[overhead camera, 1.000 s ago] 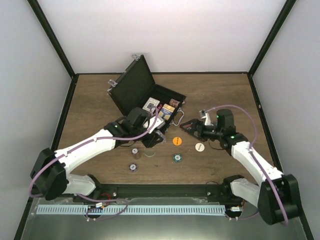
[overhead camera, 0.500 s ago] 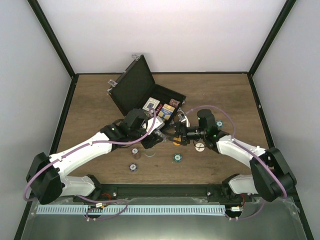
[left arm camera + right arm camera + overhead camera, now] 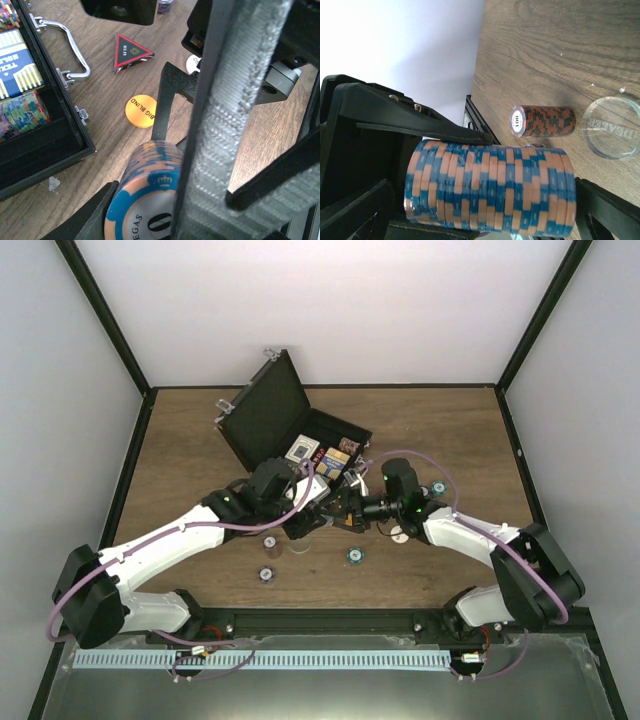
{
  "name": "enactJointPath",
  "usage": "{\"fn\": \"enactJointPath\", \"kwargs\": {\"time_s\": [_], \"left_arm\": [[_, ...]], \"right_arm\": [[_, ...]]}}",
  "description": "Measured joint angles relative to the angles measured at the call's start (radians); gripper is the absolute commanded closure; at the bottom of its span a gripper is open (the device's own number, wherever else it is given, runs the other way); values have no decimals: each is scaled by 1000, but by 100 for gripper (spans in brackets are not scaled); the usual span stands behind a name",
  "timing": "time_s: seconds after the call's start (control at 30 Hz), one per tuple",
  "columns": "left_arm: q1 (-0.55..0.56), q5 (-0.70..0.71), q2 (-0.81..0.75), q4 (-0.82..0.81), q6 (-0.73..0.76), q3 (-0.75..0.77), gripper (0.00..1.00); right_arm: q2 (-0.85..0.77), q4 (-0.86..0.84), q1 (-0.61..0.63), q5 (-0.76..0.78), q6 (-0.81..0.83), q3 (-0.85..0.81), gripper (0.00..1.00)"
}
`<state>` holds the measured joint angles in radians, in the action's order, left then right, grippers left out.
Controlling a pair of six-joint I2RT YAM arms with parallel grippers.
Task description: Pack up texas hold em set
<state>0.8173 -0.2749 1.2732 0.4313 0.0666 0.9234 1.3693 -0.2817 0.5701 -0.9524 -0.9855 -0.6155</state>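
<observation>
The left gripper point(image 3: 150, 200) clamps a blue-and-orange chip stack point(image 3: 490, 187) sideways, just near the open briefcase point(image 3: 262, 420). The right gripper point(image 3: 347, 508), spread wide, brackets its ends, probably to take it over.

Case point(image 3: 268, 420) open rear centre-left on table point(image 3: 450, 430), lid up behind base. Card decks point(image 3: 318, 454) and chips point(image 3: 22, 112) in base compartments. Chip stack point(image 3: 490, 187) in left gripper point(image 3: 150, 195) just in front of case, right gripper point(image 3: 485, 210) fingers flanking its ends. Big Blind button point(image 3: 141, 110) and triangular marker point(image 3: 131, 51) on table beside case front. Second stack point(image 3: 542, 121) upright next to dealer disc point(image 3: 611, 127).
</observation>
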Motion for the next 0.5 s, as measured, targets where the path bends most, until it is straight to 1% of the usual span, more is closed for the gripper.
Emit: {"fn": "enactJointPath", "kwargs": {"time_s": [0.23,0.33,0.37,0.4,0.43,0.5], "left_arm": [[8,-2,1,3,10,0,68],[12,8,1,1,13,0,62],[13,13,1,2,14,0,55],[15,19,1,2,15,0,44],[16,22,1,1,14,0,32],[19,31,1,-6,15,0,16]], "right_arm": [[11,22,21,23,-3,-21,24],[11,35,23,37,-5,-23,33],[11,36,23,39,-2,-23,35],[11,37,23,40,-4,-23,36],[11,37,23,42,1,-23,37],[6,43,27,52,1,-24,39]]}}
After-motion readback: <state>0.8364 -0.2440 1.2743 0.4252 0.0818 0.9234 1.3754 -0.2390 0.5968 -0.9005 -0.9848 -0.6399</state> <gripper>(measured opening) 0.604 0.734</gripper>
